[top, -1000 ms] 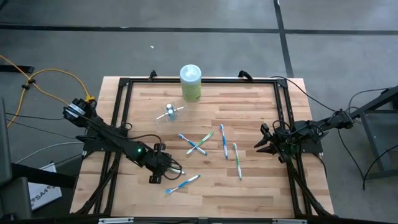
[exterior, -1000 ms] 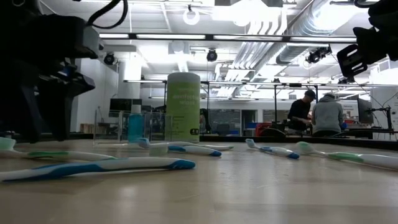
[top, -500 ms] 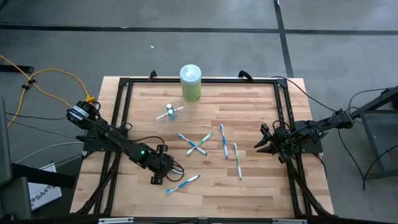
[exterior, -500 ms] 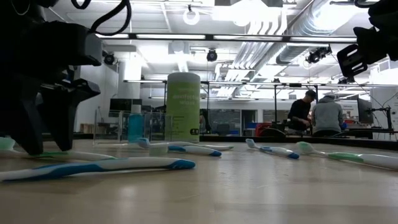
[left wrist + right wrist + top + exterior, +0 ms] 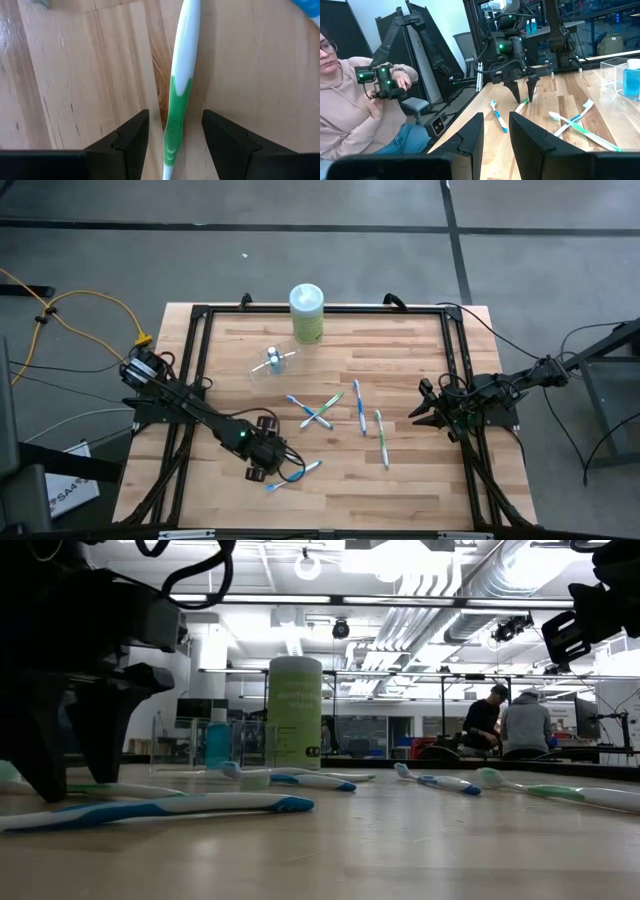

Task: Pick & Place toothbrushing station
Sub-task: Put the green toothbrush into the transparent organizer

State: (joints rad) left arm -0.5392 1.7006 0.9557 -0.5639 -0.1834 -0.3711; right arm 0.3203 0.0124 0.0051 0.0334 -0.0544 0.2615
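Straddling a green-handled toothbrush (image 5: 178, 95), the left gripper (image 5: 262, 462) is held low with fingers (image 5: 127, 135) wide; a clean pick is judged to need centring before closing. The right gripper (image 5: 428, 411) waits at the surface's (image 5: 420, 475) right edge, fingers narrowly parted. The clear cup (image 5: 268, 363) stands upright near a green canister (image 5: 306, 312), other toothbrushes (image 5: 322, 411) scattered mid-surface. Beyond, a bright workshop and seated people (image 5: 512, 723) are seen.

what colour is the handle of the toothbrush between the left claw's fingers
White with a green grip section on the toothbrush; the left wrist view shows it best.
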